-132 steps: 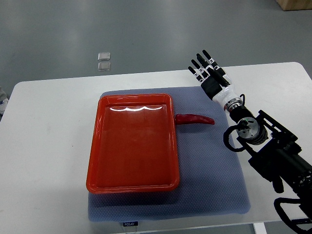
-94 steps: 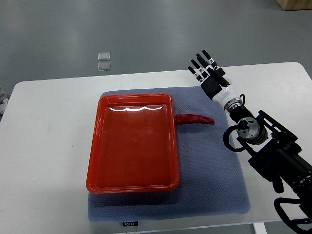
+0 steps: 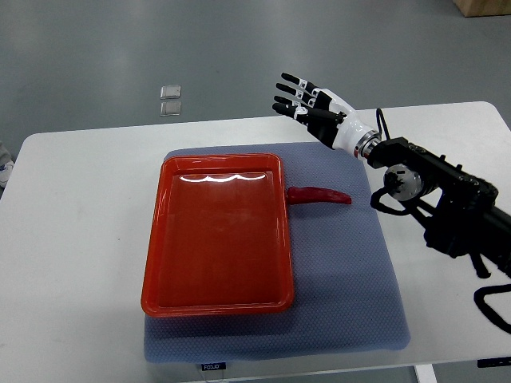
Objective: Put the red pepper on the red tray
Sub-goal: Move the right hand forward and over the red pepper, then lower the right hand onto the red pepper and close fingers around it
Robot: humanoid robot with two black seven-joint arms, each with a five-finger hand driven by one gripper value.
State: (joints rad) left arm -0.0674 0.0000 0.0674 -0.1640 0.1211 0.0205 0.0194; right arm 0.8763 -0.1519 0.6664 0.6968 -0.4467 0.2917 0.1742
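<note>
I see my right hand (image 3: 313, 108) hovering with fingers spread and empty above the table's far edge, while the red pepper (image 3: 319, 195) lies on the blue mat (image 3: 351, 279) (touching the red tray's (image 3: 215, 303) right rim).

— what runs out of frame here?
— the right arm (image 3: 447, 203) leaves by the right edge; a brown box (image 3: 483, 7) is clipped at the upper right corner.
— anything unreadable?
— the small label (image 3: 212, 367) at the mat's bottom edge, print too small to read.
</note>
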